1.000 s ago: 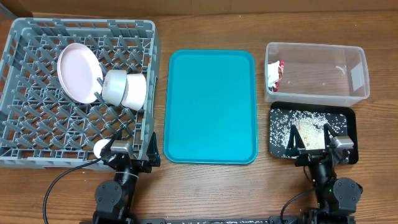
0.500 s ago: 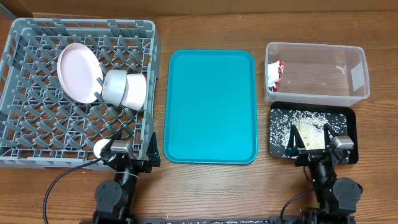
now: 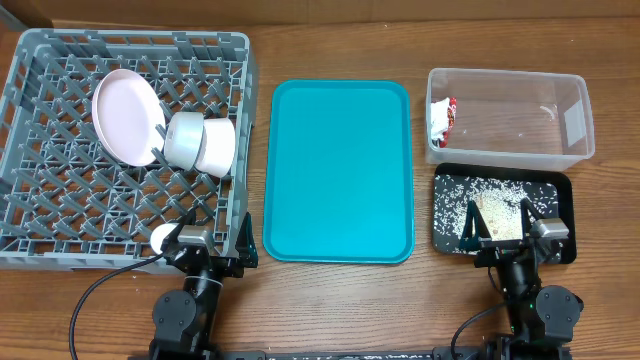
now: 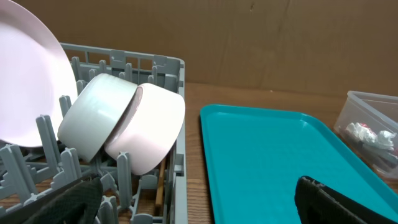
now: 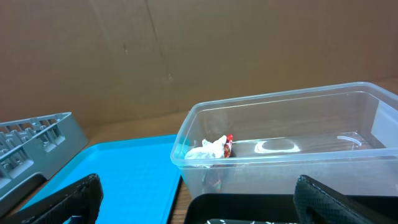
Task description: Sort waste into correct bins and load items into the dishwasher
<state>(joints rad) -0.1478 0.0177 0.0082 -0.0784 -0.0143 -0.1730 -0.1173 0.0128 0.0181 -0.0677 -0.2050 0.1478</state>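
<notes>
The grey dish rack (image 3: 60, 200) holds a large white plate (image 3: 127, 115) on edge, and two small white bowls leaning against each other; they also show in the left wrist view, the bowls (image 4: 96, 121) beside the plate. The red-and-white wrapper (image 3: 441, 118) lies in the clear tub (image 3: 510, 153), also in the right wrist view (image 5: 214, 148). Rice (image 3: 460, 195) and tan scraps (image 3: 500, 215) lie in the black tray (image 3: 562, 185). My left gripper (image 3: 205, 240) is open and empty at the rack's front right corner. My right gripper (image 3: 497, 225) is open and empty over the black tray's front edge.
A flat teal tray (image 3: 340, 170) lies between the rack and the bins, with nothing on it. A small white round thing (image 3: 160, 237) sits at the rack's front edge by my left gripper. Bare wooden table runs along the front.
</notes>
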